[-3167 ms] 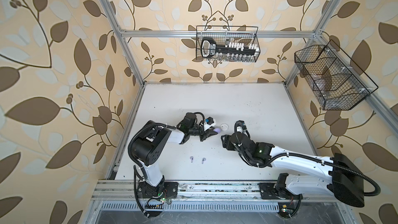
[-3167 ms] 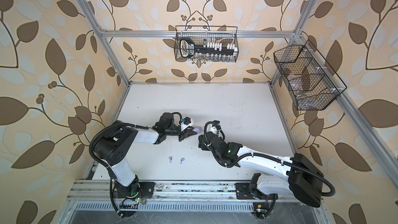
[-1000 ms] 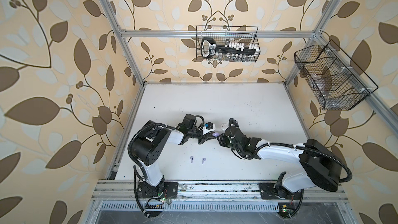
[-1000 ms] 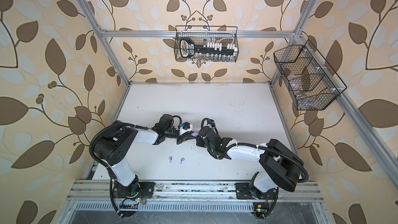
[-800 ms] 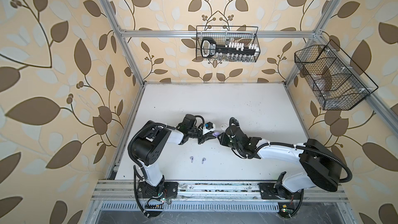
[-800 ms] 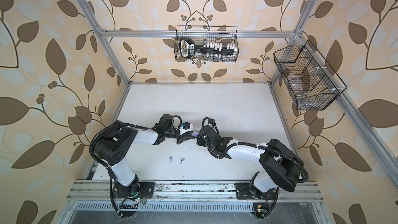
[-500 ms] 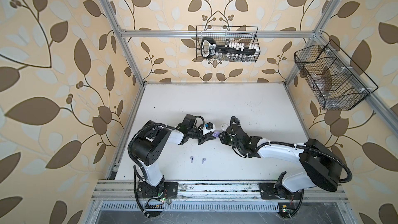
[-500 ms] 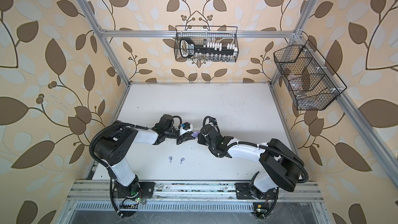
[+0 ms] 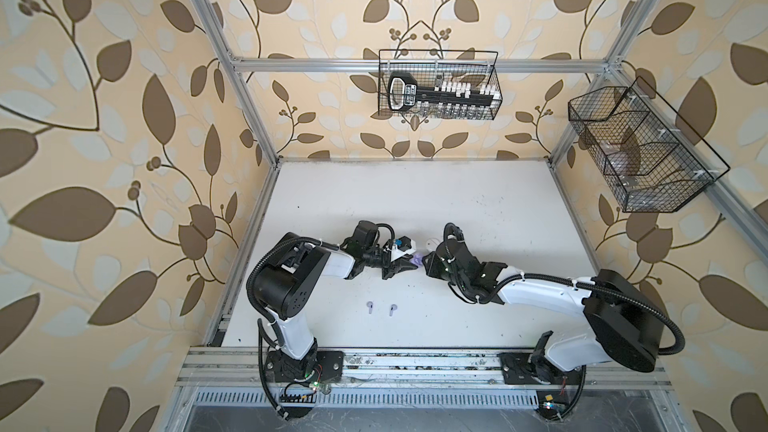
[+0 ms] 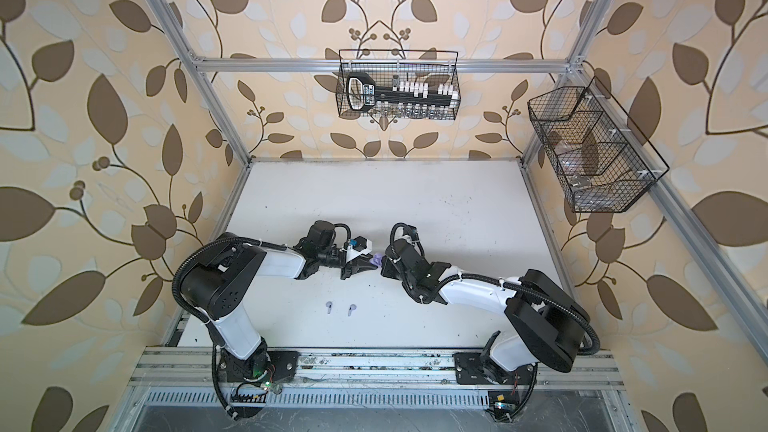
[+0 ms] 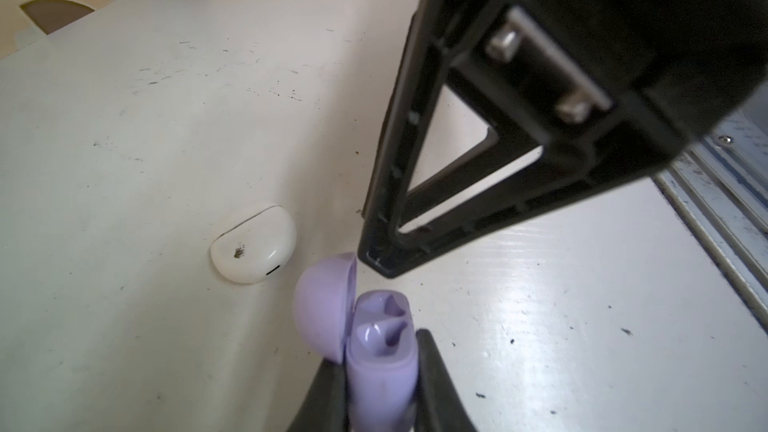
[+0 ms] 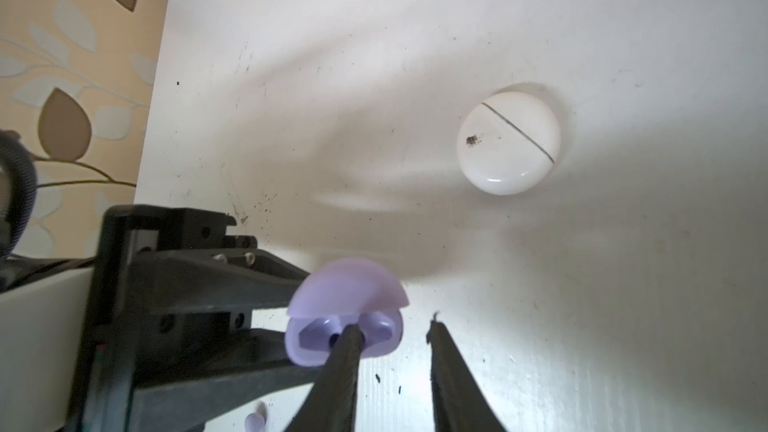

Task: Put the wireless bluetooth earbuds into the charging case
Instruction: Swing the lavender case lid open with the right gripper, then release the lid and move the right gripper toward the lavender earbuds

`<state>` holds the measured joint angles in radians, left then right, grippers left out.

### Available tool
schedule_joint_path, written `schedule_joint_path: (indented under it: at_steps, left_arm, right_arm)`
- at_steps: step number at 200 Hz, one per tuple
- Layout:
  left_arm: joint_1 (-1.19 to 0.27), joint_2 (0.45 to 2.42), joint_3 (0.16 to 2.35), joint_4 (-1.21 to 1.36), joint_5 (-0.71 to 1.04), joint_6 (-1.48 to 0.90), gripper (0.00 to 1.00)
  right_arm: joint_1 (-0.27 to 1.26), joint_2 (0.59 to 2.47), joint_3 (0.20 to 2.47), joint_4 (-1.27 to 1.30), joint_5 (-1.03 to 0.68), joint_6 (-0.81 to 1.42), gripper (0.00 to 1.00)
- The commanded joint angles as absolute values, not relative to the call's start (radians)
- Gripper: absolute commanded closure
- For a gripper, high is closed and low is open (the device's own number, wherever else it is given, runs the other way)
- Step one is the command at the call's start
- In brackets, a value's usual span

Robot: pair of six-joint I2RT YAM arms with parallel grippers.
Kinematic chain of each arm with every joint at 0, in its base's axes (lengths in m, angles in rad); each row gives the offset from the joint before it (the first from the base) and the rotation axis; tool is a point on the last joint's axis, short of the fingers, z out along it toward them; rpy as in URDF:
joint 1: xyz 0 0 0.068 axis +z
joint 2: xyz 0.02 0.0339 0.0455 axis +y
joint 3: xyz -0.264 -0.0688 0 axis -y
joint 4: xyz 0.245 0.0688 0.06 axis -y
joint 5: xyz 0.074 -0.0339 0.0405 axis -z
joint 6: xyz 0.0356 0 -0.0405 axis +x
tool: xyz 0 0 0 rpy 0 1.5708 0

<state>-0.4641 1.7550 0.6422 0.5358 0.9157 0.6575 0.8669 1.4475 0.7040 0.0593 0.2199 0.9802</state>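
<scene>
The left gripper point(image 9: 409, 267) is over the middle of the bench point(image 9: 415, 193), clamped on the base of a lavender charging case point(image 9: 417, 260). The left wrist view shows one finger pressed against each side of it. The case's lid point(image 11: 324, 305) is swung open, and its two moulded wells are in plain sight.

The right gripper point(image 9: 427, 263) faces the case from the opposite side, almost nose to nose with it. Its jaws stand a narrow way apart with nothing between them. In the right wrist view one fingertip point(image 12: 349, 336) sits right at the mouth of the case, and the other is off to the side over bare bench.

Two lavender earbuds point(image 9: 369, 306) lie side by side without touching, toward the bench's front edge and left of the middle. They are well apart from both grippers.

A white charging case point(image 9: 432, 241), shut, lies flat on the bench just behind the right gripper, on the back-edge side of the lavender one.
</scene>
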Motion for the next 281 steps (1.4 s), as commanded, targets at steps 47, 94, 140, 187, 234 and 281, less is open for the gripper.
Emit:
schedule_joint_path:
  at_steps: [47,94,140,187,234,281]
  left_arm:
    - [-0.466,1.725,0.642,0.622,0.94,0.624,1.0]
    - [-0.424,1.757,0.634,0.765,0.959,0.519,0.99]
    - [-0.42,1.764,0.614,0.809,0.936,0.526,0.99]
    - [-0.42,1.766,0.6,0.842,0.927,0.522,1.0]
    - [-0.419,1.772,0.597,0.879,0.906,0.487,1.0]
    - [-0.405,1.782,0.598,0.917,0.905,0.445,1.0]
  right_arm:
    - [0.992,1.385,0.751,-0.097,0.334,1.031,0.54]
    - [1.104,1.39,0.824,-0.256,0.408,1.076,0.49]
    - [1.193,1.464,0.857,-0.272,0.382,1.162,0.49]
    - [1.247,1.606,0.921,-0.242,0.337,1.203,0.51]
    - [1.265,1.703,0.992,-0.25,0.311,1.199,0.53]
    - [1.278,1.769,1.05,-0.298,0.302,1.2,0.55]
